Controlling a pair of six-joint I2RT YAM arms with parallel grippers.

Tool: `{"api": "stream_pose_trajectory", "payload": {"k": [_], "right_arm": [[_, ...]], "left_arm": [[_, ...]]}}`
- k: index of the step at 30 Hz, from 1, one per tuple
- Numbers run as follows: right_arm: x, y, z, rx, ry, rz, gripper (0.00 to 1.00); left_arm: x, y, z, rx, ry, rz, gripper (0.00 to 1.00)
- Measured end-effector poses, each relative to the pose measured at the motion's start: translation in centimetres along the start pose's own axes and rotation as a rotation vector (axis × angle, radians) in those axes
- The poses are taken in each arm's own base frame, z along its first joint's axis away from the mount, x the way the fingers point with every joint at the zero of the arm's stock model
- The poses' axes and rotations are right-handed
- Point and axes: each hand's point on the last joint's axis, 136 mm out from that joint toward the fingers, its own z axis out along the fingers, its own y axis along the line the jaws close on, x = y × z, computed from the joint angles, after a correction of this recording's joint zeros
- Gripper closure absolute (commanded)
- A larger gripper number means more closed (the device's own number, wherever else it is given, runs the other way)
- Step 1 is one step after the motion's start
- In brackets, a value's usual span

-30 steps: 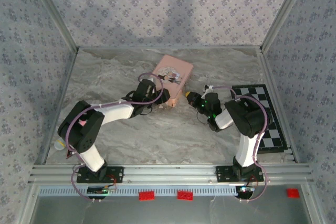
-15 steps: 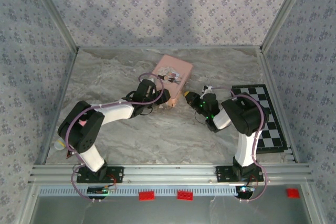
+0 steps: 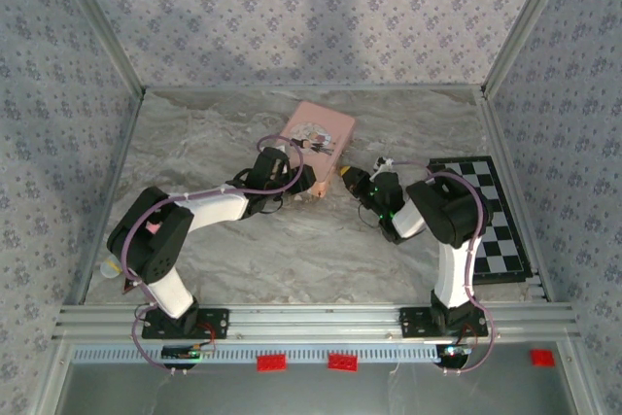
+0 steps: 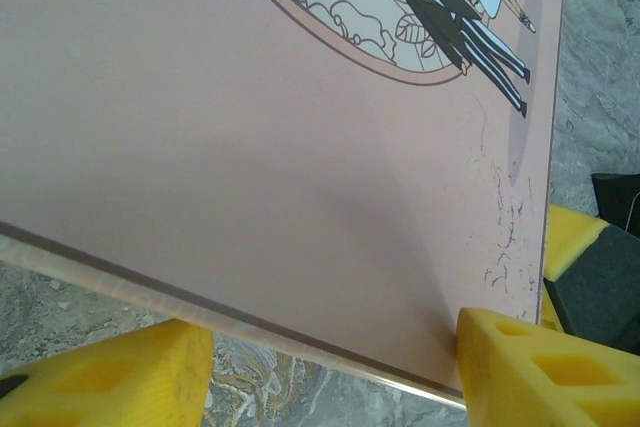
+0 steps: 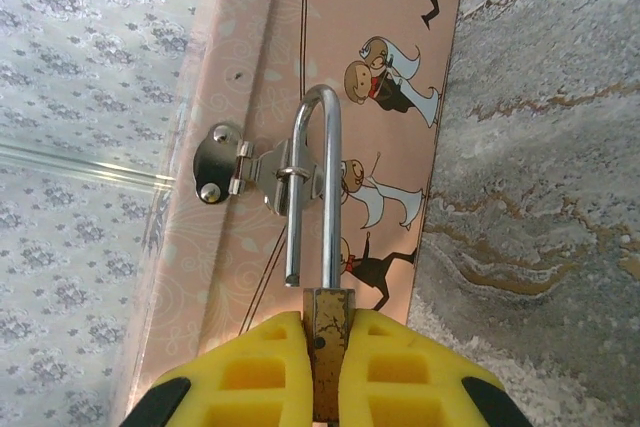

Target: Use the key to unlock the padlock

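The brass padlock (image 5: 328, 339) is pinched by its body in my right gripper (image 5: 328, 319), which is shut on it. Its steel shackle (image 5: 331, 147) runs through the ring of the hasp (image 5: 228, 162) on the pink box (image 5: 350, 67), and the shackle's short leg hangs free of the body. The key is hidden. In the top view my right gripper (image 3: 347, 178) meets the pink box (image 3: 326, 125) from the right. My left gripper (image 3: 307, 182) is at its near left side. Its jaws (image 4: 330, 352) stand apart against the box's lower edge (image 4: 250, 127), the right finger (image 4: 510, 367) touching the corner.
A black-and-white checkered mat (image 3: 494, 221) lies on the marble floor at the right, beside the right arm. Patterned walls (image 3: 311, 17) close in the back and both sides. A metal rail (image 3: 311, 318) runs along the near edge.
The right arm's elbow has drifted slightly left, toward the box. The left arm and the box have not visibly moved.
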Motion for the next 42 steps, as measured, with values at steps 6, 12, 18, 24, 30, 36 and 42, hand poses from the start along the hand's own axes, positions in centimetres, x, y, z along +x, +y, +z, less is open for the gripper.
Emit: {"api": "stream_pose_trajectory", "payload": {"k": [6,12,18,24,30,36,42], "right_arm": [[-1.2,0.3,0.7,-0.010,-0.047,0.024,1.00],[-1.8,0.6,1.0,-0.020,-0.062,0.028,1.00],[-1.9,-0.2,1.0,0.014,-0.045,0.001,1.00],[-2.8,-0.2,0.4,0.037,-0.023,-0.036,1.00],[-3.0,-0.5,0.7,0.046,0.012,-0.054,1.00],[-3.3,-0.6,1.2,0.037,0.013,-0.035,1.00],[-3.4,-0.6,1.2,0.030,0.014,-0.016,1.00]], "left_arm": [[0.0,0.0,0.0,0.000,0.000,0.000,0.36],[0.0,0.0,0.0,0.001,-0.001,0.000,0.36],[0.1,0.0,0.0,0.002,0.000,0.000,0.36],[0.5,-0.4,0.0,0.010,0.011,0.008,0.36],[0.6,-0.5,0.0,0.014,0.015,0.008,0.36],[0.6,-0.5,0.0,0.015,0.016,0.007,0.36],[0.6,-0.5,0.0,0.015,0.016,0.008,0.36]]}}
